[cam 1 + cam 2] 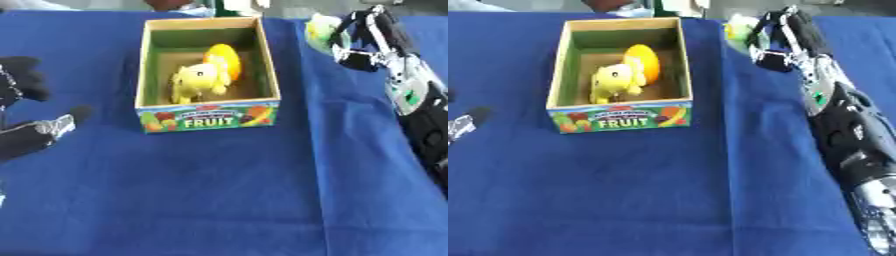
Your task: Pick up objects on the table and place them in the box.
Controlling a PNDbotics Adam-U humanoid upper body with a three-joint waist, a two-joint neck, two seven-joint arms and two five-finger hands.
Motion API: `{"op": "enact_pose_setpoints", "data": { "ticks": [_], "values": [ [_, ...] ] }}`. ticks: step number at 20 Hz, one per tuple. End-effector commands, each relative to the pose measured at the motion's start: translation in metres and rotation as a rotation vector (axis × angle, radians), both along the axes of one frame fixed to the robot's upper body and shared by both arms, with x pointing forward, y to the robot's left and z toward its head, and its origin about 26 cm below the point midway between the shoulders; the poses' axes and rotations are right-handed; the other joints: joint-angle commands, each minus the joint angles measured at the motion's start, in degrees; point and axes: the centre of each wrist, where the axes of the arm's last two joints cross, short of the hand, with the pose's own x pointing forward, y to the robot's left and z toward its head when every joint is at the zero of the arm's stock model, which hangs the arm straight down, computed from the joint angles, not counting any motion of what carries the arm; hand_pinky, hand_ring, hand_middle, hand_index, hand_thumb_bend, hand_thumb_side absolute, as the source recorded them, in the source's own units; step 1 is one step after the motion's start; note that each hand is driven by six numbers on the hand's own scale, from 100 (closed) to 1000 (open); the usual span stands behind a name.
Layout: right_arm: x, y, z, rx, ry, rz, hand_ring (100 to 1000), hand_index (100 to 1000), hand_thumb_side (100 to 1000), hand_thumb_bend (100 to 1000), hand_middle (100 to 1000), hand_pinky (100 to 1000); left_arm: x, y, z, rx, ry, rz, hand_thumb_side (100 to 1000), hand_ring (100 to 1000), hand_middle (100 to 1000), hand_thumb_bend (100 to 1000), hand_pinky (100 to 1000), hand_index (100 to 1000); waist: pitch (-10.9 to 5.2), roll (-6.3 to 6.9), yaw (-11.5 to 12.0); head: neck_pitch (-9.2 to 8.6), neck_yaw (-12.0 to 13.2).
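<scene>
We see the box (pixel 208 116) holding 2 things: a yellow toy (pixel 198 80) and an orange piece (pixel 225 60). At 1 o'clock, our right hand (pixel 363 37) curls around a pale green object (pixel 320 27); its axis is unclear. At 9 o'clock, our left hand (pixel 22 82) rests, fingers relaxed.

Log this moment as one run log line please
right hand: curled on pale green object, far right | left hand: idle | cardboard FRUIT box: yellow toy, orange object inside

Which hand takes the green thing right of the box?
Right. The right hand is already at the pale green thing, far right of the box. The left hand sits at the left edge, with the box between.
</scene>
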Motion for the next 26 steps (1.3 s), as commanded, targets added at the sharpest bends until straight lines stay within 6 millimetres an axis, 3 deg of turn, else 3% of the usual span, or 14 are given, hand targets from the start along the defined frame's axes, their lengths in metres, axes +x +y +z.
{"op": "enact_pose_setpoints", "data": {
  "ticks": [1,11,17,21,22,24,25,26],
  "values": [
    [0.001,0.01,0.035,0.014,-0.083,0.068,407,237,165,100,107,276,-0.003,0.0,0.007,0.011,-0.024,-0.007,100,519,529,778,553,711,-1.45,0.22,0.02,0.25,-0.22],
    [-0.004,0.066,0.068,0.019,-0.136,0.298,396,229,146,100,106,275,-0.004,-0.002,0.01,0.011,-0.034,-0.025,100,518,528,781,553,711,-2.36,-0.17,1.31,0.5,-1.54],
    [-0.006,0.094,0.065,0.002,-0.116,0.382,398,230,148,100,106,278,-0.004,-0.004,0.012,0.007,-0.045,-0.039,100,518,527,785,554,710,-2.8,-0.51,2.61,0.45,-2.33],
    [-0.006,0.1,0.058,-0.019,-0.099,0.403,418,247,153,100,120,298,-0.004,-0.004,0.013,0.004,-0.049,-0.04,100,518,527,786,554,710,-2.93,-0.71,2.9,0.3,-2.29],
    [-0.006,0.099,0.057,-0.023,-0.093,0.402,436,265,148,100,136,315,-0.004,-0.004,0.013,0.003,-0.049,-0.039,100,518,527,786,554,710,-2.96,-0.77,2.91,0.29,-2.23],
    [-0.005,0.097,0.053,-0.045,-0.072,0.393,547,408,120,100,269,408,-0.004,-0.004,0.013,0.001,-0.047,-0.037,100,518,527,787,554,710,-3.01,-0.83,2.9,0.22,-2.13],
    [-0.005,0.095,0.052,-0.068,-0.057,0.389,695,601,100,100,458,500,-0.004,-0.004,0.012,0.0,-0.046,-0.036,100,517,527,787,554,710,-3.01,-0.85,2.87,0.19,-2.09],
    [-0.004,0.092,0.05,-0.095,-0.04,0.381,741,655,100,100,513,528,-0.004,-0.003,0.012,0.0,-0.045,-0.035,100,517,527,787,554,710,-3.02,-0.85,2.83,0.17,-2.06]
  ]
}}
